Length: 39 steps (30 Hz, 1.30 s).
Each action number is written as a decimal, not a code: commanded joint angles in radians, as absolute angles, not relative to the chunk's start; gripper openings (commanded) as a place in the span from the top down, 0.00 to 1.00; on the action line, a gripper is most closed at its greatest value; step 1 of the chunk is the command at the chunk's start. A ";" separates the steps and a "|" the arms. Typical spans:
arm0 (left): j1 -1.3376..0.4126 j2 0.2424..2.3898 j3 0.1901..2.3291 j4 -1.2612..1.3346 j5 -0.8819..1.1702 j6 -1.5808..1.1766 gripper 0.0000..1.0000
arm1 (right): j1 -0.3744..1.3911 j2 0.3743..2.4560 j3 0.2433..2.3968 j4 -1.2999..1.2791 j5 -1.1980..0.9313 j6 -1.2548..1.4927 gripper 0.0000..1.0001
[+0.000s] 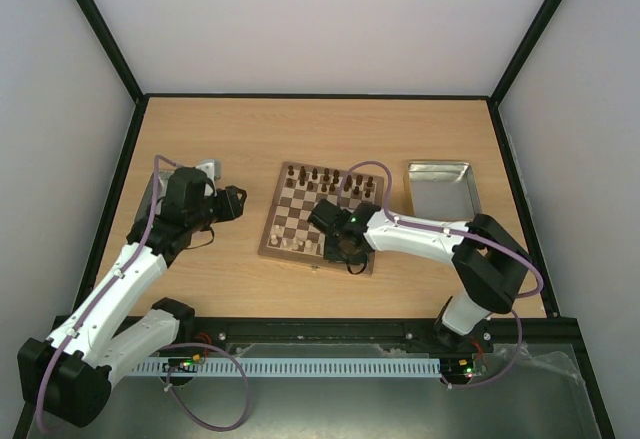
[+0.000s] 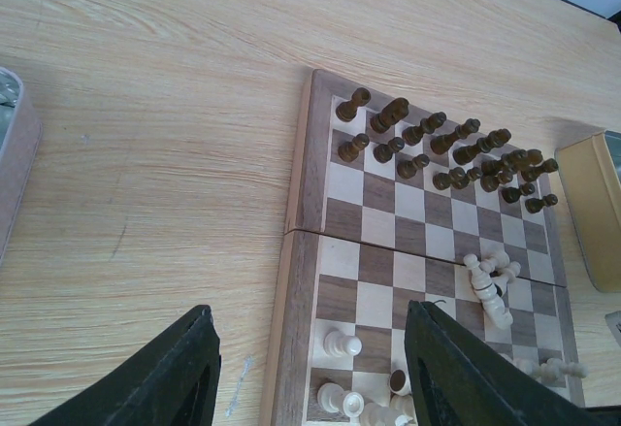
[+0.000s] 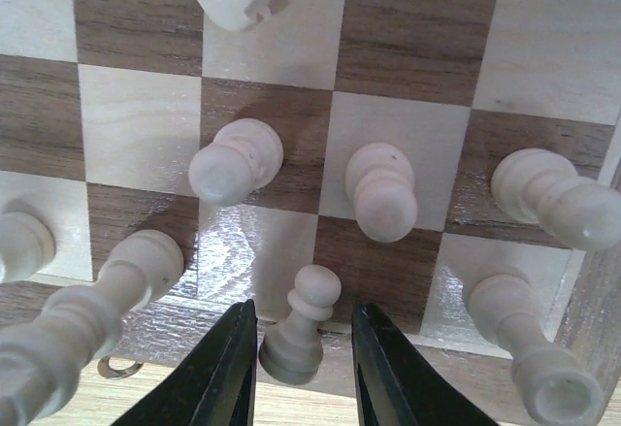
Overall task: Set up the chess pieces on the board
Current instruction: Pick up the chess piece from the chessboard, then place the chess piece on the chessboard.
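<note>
Now, left end effector [image 2: 310, 377]: fingers stand wide apart with nothing between them; it hovers over the counter [image 1: 220, 129] at the left edge of the board, beside the left tray [image 1: 205, 169].
Board [image 2: 309, 154]: lies in the middle of the counter, between the two arms' reach.
Dark chessmen [image 2: 393, 113]: stand in two fairly orderly rows on the far side of the board, so that side looks about done.
Pale chessmen [image 2: 485, 280]: a small heap lies toppled mid-board towards the right; a few stand on the near squares, and others lie on their sides there.
Pale pawn [image 3: 291, 353]: at the near edge of the board, between the right fingers, its base turned towards the wrist camera and its head pointing away.
Right end effector [image 3: 303, 310]: low over the near edge, fingers narrowed to flank the pawn; one side looks to touch it and a sliver of gap shows at the other, so I cannot tell whether it is yet clamped.
Right tray [image 1: 440, 164]: sits just beside the board's far right corner.
Step in hand: probably picking this pawn to seat it in the pale near ranks.
Next move: likely needs a firm, centred pinch, then a straight lift, since upright neighbours stand close by.
</note>
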State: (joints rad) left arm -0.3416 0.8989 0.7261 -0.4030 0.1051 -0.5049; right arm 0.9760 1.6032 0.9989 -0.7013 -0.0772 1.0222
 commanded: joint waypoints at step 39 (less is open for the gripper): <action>-0.465 0.978 0.811 -0.142 0.992 -0.769 0.35 | 0.983 1.124 0.865 -0.129 -0.399 0.115 0.98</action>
